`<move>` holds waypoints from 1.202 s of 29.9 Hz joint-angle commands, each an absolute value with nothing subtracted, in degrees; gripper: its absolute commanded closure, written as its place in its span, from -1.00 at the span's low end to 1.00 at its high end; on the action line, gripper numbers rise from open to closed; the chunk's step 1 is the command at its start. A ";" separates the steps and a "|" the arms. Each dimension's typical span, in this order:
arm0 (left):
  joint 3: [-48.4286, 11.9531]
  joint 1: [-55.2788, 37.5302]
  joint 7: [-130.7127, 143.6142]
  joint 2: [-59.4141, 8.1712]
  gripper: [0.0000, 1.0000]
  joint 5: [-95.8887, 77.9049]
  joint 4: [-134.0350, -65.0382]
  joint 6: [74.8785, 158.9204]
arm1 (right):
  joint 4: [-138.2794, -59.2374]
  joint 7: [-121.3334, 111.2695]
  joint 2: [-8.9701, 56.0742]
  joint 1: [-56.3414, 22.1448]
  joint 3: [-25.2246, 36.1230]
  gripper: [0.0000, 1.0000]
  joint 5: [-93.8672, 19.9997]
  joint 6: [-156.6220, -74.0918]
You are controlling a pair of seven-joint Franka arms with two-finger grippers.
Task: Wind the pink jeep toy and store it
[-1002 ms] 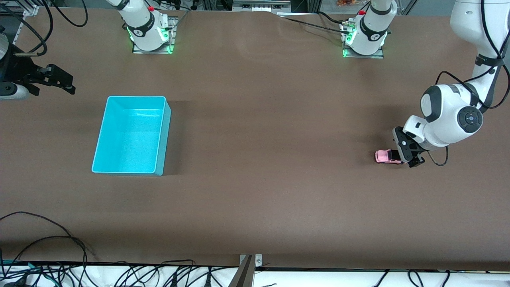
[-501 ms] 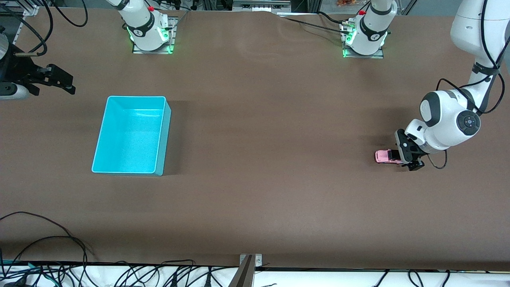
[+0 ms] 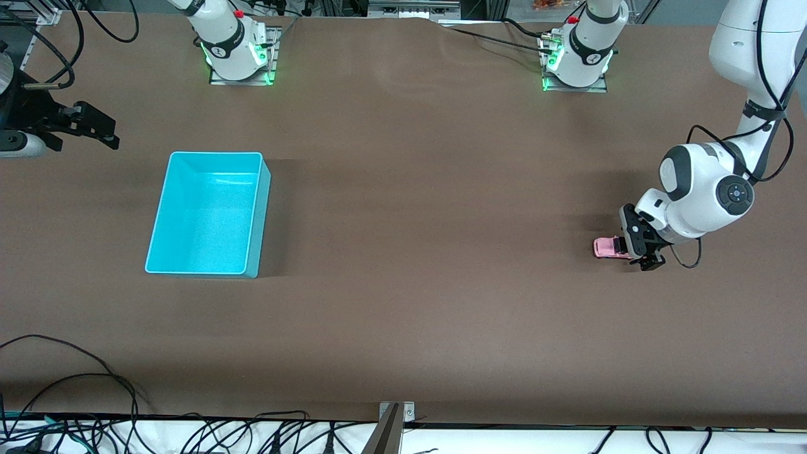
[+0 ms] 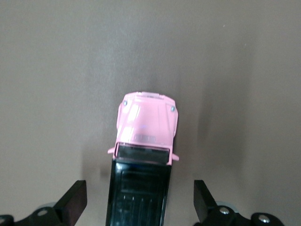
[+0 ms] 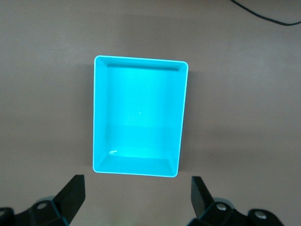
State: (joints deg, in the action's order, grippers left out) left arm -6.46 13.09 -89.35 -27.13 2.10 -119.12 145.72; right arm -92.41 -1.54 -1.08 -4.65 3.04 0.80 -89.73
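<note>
Black fingers (image 4: pixel 70 203) of the left gripper (image 3: pixel 637 252) stand apart, one on each side of the pink jeep toy (image 3: pixel 610 247), not touching it; the gripper has dropped lower around its black rear since a second ago. The jeep sits unmoved on the brown table (image 3: pixel 429 189) at the left arm's end, no lettering legible. The right gripper (image 3: pixel 94 129) waits, fingers spread, high over the empty cyan bin (image 3: pixel 255 214).

Readable text: none in any view.
Pink jeep toy (image 4: pixel 146 127): a small raised strip at the rear edge of the hood, too blurred to read.
Cyan bin (image 5: pixel 101 117): plain walls, no label.
Left arm wrist joint (image 3: pixel 735 193): round button pad with marks only, no letters legible.
</note>
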 commanded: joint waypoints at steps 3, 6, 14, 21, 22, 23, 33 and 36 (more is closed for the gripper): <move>-6.86 12.92 -91.23 -27.86 -0.06 3.08 -118.92 147.30 | -91.32 -1.14 -0.79 -4.66 2.90 -1.00 0.97 -88.95; -6.86 12.92 -92.28 -27.86 0.47 3.08 -118.92 147.30 | -91.32 -1.14 -0.79 -4.66 2.90 -1.00 0.97 -88.95; -6.86 12.92 -92.55 -27.95 0.60 3.08 -118.74 147.30 | -91.32 -1.14 -0.79 -4.66 2.90 -1.00 0.97 -88.95; -6.86 13.54 -92.72 -29.00 0.61 2.99 -118.74 147.30 | -91.32 -1.14 -0.79 -4.66 2.90 -1.00 0.97 -88.95; -6.86 13.54 -92.72 -29.00 0.61 2.99 -118.74 147.30 | -91.32 -1.14 -0.79 -4.66 2.90 -1.00 0.97 -88.95; -6.86 13.54 -92.72 -29.00 0.61 2.99 -118.74 147.30 | -91.32 -1.14 -0.79 -4.66 2.90 -1.00 0.97 -88.95; -6.68 15.37 -96.76 -30.41 0.61 2.99 -118.39 147.30 | -91.32 -1.14 -0.79 -4.66 2.90 -1.00 0.97 -88.95; -6.68 18.01 -98.26 -30.76 0.60 2.99 -118.39 147.22 | -91.32 -1.14 -0.79 -4.66 2.90 -1.00 0.97 -88.95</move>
State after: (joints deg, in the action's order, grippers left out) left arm -6.68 14.03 -94.02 -27.66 2.10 -118.98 146.60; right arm -92.41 -1.54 -1.07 -4.66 3.04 0.80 -89.73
